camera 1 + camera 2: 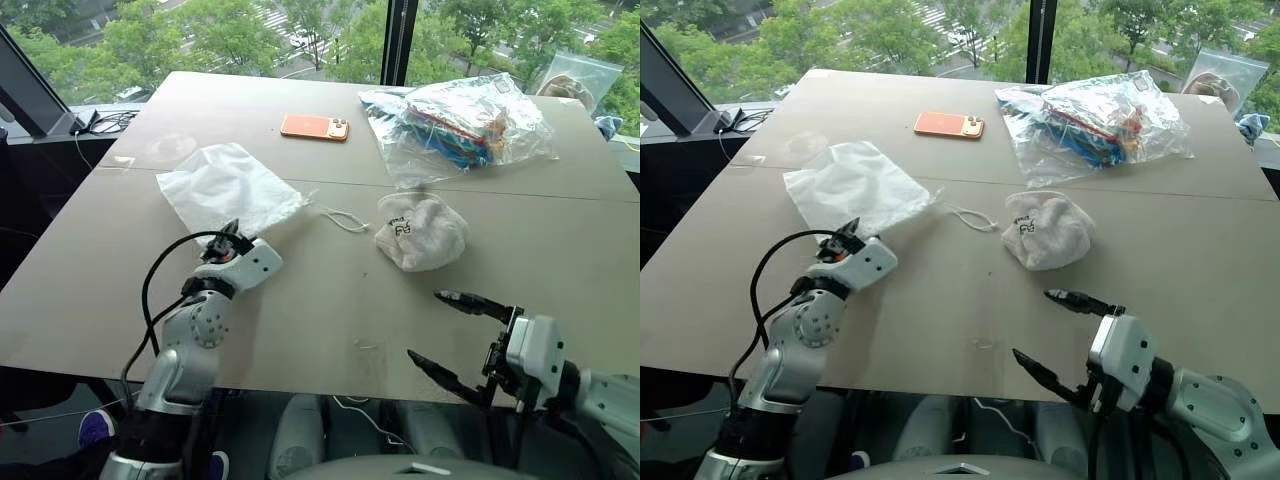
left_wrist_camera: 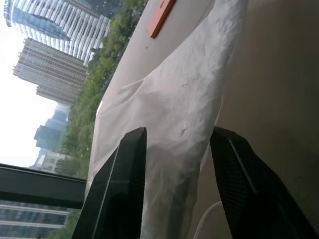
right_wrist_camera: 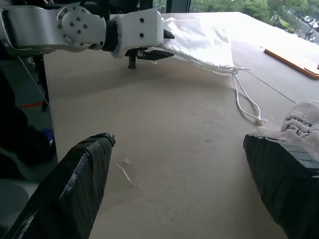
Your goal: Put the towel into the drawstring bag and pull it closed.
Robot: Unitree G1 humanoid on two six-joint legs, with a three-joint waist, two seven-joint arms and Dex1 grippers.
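Left wrist view: left tool straddles drawstring bag.

A wide, flat grey-brown tabletop carries four things: a thin white fabric drawstring bag at the left, a fluffy off-white towel right of centre, an orange phone farther back, and a clear plastic bag of colourful items at the far right.
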